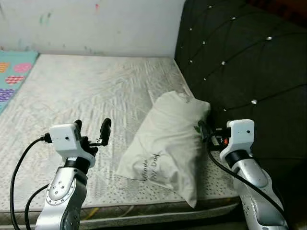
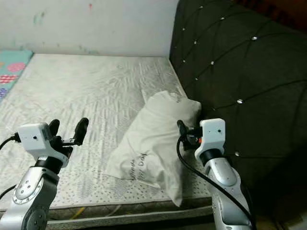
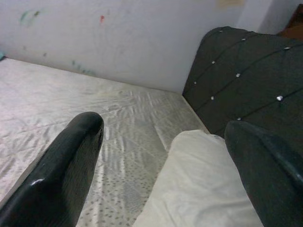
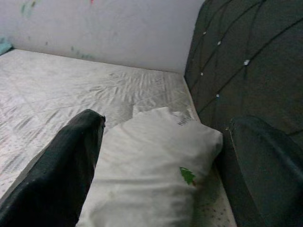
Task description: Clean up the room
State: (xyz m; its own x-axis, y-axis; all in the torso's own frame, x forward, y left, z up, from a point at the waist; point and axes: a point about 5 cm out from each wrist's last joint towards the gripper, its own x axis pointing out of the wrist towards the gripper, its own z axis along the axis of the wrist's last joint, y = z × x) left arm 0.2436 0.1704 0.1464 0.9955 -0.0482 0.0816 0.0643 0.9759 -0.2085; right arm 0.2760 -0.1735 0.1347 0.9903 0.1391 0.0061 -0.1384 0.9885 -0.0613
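Observation:
A white pillow (image 1: pixel 165 139) with small print lies on the bare mattress (image 1: pixel 86 86), its far end against the black tufted headboard (image 1: pixel 240 62). My left gripper (image 1: pixel 92 127) hovers open over the mattress, just left of the pillow's near end; its wrist view has the pillow (image 3: pixel 199 189) ahead between the black fingers (image 3: pixel 61 175). Between pillow and headboard, my right gripper (image 1: pixel 204 130) is open at the pillow's right edge. In the right wrist view the pillow (image 4: pixel 151 175) lies between the spread fingers (image 4: pixel 61 175), untouched.
A pale wall (image 1: pixel 96 24) runs behind the mattress. A colourful play mat (image 1: pixel 12 72) lies at the far left beside it. The mattress's front edge (image 1: pixel 144 206) is just below my arms. Bare mattress stretches to the left and behind the pillow.

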